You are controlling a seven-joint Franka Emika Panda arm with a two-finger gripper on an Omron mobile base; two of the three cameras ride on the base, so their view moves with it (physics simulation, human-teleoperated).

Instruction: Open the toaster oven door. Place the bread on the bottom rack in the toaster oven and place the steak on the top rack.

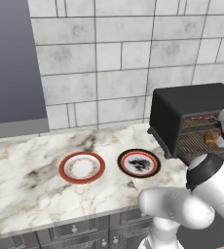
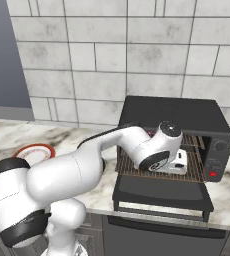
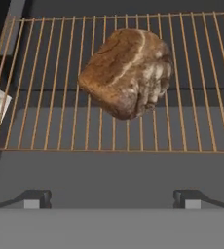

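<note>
Left base view: a red-rimmed plate and a black-rimmed plate on the marble counter point(image 1: 26, 194), left of the black toaster oven point(image 1: 182, 109); arm crosses its open front; red steak point(image 1: 201, 117) up high, bread point(image 1: 211, 138) below.
Right base view: toaster oven door point(image 2: 159, 192) lies flat open, hand at the mouth.
Hand view: claw point(image 3: 111, 200) released, fingers wide; brown crusty bread on bottom rack point(image 3: 46, 97), untouched

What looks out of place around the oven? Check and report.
Nothing is spilled or damaged. The bread lies askew on the bottom rack, turned at an angle to the wires. The toaster oven door hangs fully open, and the hand is open just outside.
</note>
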